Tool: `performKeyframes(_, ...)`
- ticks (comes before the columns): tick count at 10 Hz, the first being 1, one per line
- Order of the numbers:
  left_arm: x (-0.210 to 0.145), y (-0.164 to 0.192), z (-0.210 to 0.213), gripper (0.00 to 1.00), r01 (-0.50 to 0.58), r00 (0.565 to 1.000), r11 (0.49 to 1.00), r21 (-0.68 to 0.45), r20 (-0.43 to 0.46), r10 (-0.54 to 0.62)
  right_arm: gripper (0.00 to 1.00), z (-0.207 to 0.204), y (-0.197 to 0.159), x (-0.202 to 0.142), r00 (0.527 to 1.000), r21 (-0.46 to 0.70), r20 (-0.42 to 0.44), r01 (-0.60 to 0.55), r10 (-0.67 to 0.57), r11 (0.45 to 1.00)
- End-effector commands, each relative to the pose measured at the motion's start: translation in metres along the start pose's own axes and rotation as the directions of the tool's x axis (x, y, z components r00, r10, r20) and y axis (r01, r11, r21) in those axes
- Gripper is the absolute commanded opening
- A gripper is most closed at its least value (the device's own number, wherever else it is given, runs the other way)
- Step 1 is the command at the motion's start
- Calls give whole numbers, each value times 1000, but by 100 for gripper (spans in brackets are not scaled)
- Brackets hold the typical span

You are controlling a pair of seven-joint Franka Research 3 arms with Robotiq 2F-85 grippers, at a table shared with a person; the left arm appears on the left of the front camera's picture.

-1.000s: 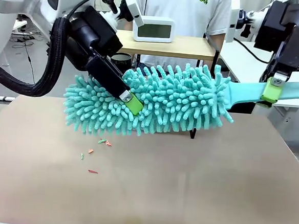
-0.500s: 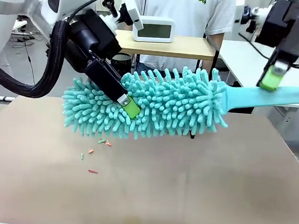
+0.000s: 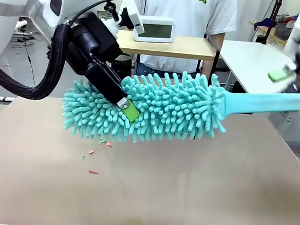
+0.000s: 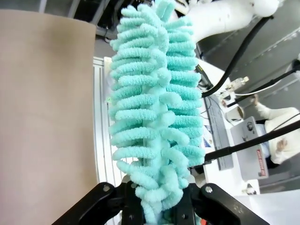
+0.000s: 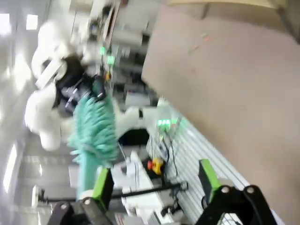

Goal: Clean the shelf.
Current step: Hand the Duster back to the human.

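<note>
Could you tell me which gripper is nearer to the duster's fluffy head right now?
Left. The left gripper has its jaws shut on the duster head itself, while the right gripper, jaws open, hangs near the far end of the handle.

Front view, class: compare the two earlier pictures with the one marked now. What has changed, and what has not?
The right gripper let go of the duster's turquoise handle, then moved down and away to the right, its jaws open. The left gripper kept its clamp on the fluffy head, which barely shifted. The shelf, the clock on it and the scraps on the table stayed put.
</note>
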State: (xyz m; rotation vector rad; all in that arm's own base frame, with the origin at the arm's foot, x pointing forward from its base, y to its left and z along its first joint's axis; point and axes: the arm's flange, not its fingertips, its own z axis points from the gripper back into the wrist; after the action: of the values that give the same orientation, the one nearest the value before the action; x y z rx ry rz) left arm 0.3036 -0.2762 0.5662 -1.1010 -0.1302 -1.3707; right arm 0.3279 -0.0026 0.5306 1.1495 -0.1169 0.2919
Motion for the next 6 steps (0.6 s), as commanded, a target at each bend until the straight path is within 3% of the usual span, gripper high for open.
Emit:
performKeyframes(1,1,0,10,0,8,1000,1000,-8,28,-8,100,-7,-63,-51,809,81,538,227,-235,970)
performKeyframes(2,-1,0,17,0,9,998,1000,-15,62,-8,100,-13,-98,-71,742,129,594,295,-312,947)
performKeyframes(4,-9,-3,35,0,5,990,1000,-1,141,-4,100,-26,-110,-71,624,73,717,376,-311,924)
performKeyframes(5,-15,-8,52,0,-40,974,999,36,225,31,100,-36,-89,-49,663,70,689,341,-293,937)
performKeyframes(6,-29,-22,84,0,-125,916,992,21,386,108,100,63,-127,-30,779,46,547,337,-306,940)
